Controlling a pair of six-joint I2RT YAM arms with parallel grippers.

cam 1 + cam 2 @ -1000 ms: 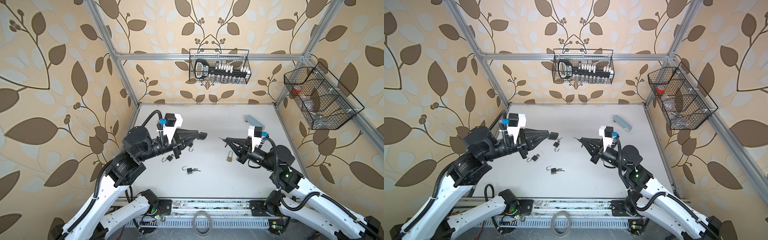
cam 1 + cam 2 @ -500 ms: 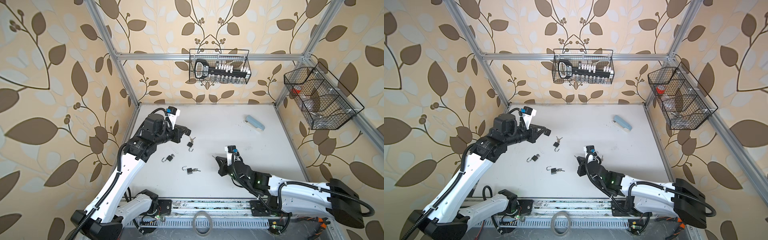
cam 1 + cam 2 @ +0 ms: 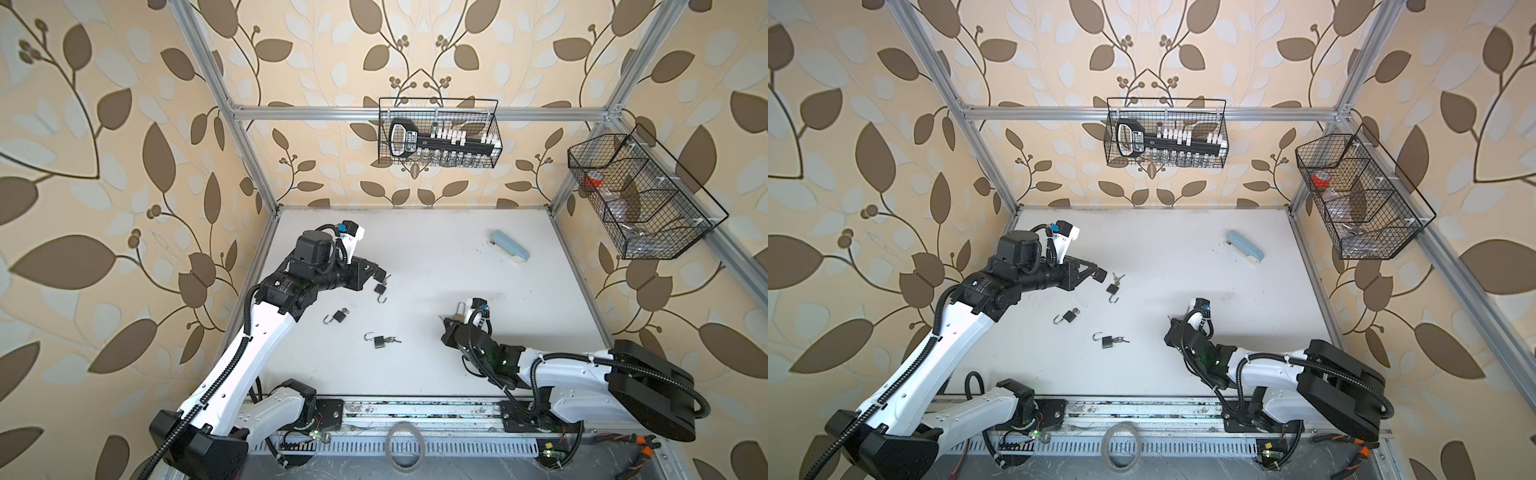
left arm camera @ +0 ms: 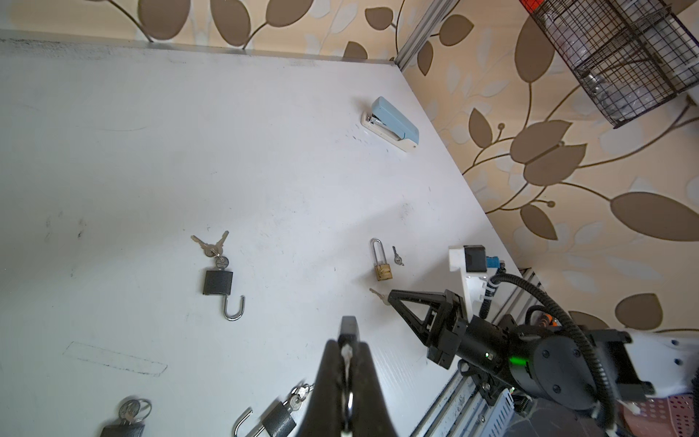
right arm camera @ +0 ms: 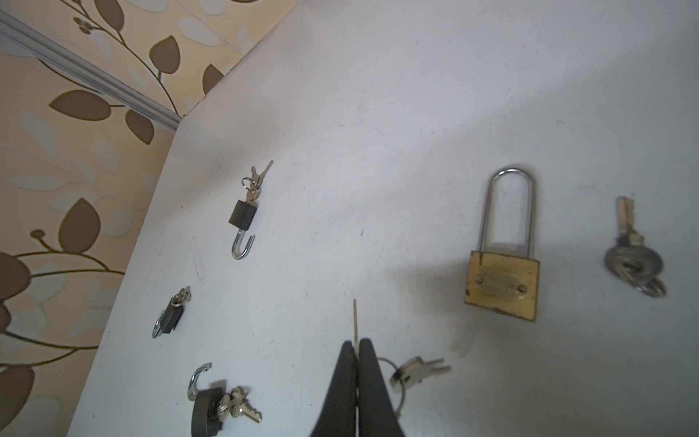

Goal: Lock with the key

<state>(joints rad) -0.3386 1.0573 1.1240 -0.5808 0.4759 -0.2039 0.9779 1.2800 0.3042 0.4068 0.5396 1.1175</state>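
1. Top views: the left claw (image 3: pixel 376 272) is hovering high over the white bench (image 3: pixel 436 232). It's clenched on a small dark padlock (image 3: pixel 1101 274), w/ only the body end showing. The right claw (image 3: pixel 446 323) is sitting low nr mid-bench, well apart from the left one. Three black open-shackle padlocks (image 3: pixel 379 289) (image 3: pixel 340 317) (image 3: pixel 379 341) are lying on the left half, keys hanging off each.
2. Left wrist view: the fingers are pressing together, w/ the dark padlock (image 4: pixel 348 328) poking past the tips. I can't tell whether its shackle is open. A brass long-shackle padlock (image 4: pixel 382 270) is lying flat beyond, its shackle looking seated. A loose key bunch (image 4: pixel 396 258) is lying just beside it.
3. Right wrist view: the right claw is gripping a thin silver key (image 5: pixel 354 318) by the head. The blade is sticking out edge-on past the tips, and the ring w/ spare keys (image 5: pixel 418 369) is dangling alongside. The brass padlock (image 5: pixel 503 283) is lying near, not touching.
4. Progress, my read: both pickups are looking done, w/ lock in the left claw and key in the right. Left to do: bringing the two together, lining the blade up w/ the keyway, inserting, closing the shackle and turning. W/ the claws this far apart, insertion isn't starting yet, so it's approx. early-to-mid task.
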